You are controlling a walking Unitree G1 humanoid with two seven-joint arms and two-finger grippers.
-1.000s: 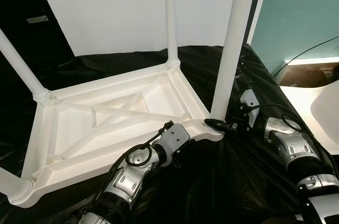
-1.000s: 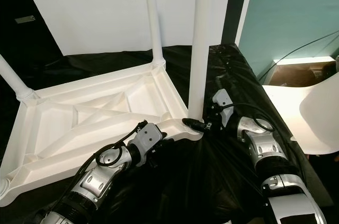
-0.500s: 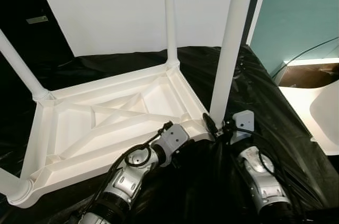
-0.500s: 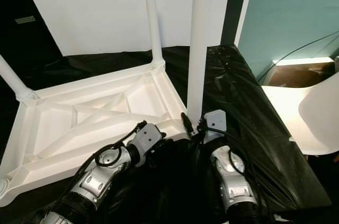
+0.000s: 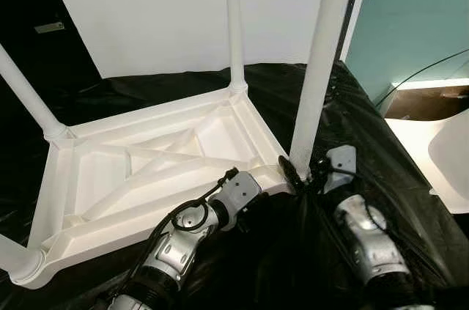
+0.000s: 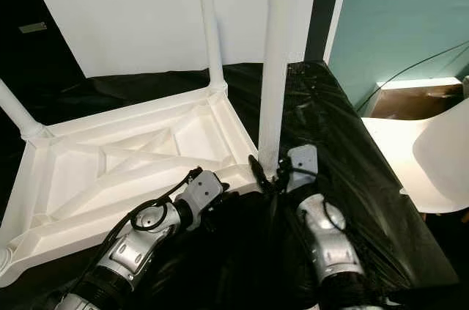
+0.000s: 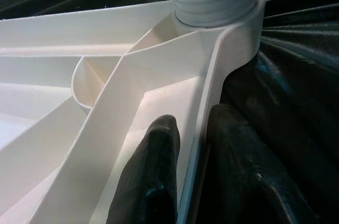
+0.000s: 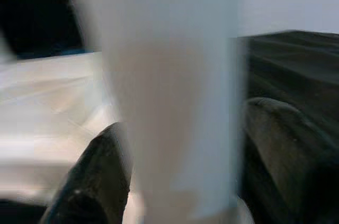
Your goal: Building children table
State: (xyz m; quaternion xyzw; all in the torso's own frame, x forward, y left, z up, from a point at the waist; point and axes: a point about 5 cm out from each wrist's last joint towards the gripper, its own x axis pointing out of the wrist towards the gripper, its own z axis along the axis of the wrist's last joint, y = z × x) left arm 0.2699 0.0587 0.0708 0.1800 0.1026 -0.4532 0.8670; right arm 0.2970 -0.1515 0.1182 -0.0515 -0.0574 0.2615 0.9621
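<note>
A white plastic table top (image 5: pixel 146 171) lies upside down on a black sheet (image 5: pixel 366 127). White legs stand up from its corners; the near-right leg (image 5: pixel 322 61) rises at the corner closest to both arms. My left gripper (image 7: pixel 193 123) is shut on the table top's rim just beside that corner, one finger (image 7: pixel 153 171) inside the rim wall and one outside. My right gripper (image 5: pixel 297 174) sits at the base of the near-right leg (image 8: pixel 169 75), with a black finger (image 8: pixel 100 171) on each side, open around it. The right wrist view is blurred.
A white panel (image 5: pixel 168 17) leans behind the table. To the right are a teal wall (image 5: pixel 418 9), a cable, and a white chair (image 5: pixel 447 156) past the edge of the sheet. The far leg (image 5: pixel 234 24) and left leg (image 5: pixel 26 94) stand upright.
My right forearm has swung from the right side round to the front of the near-right leg, its gripper staying at the leg's base. The left arm has not moved.
</note>
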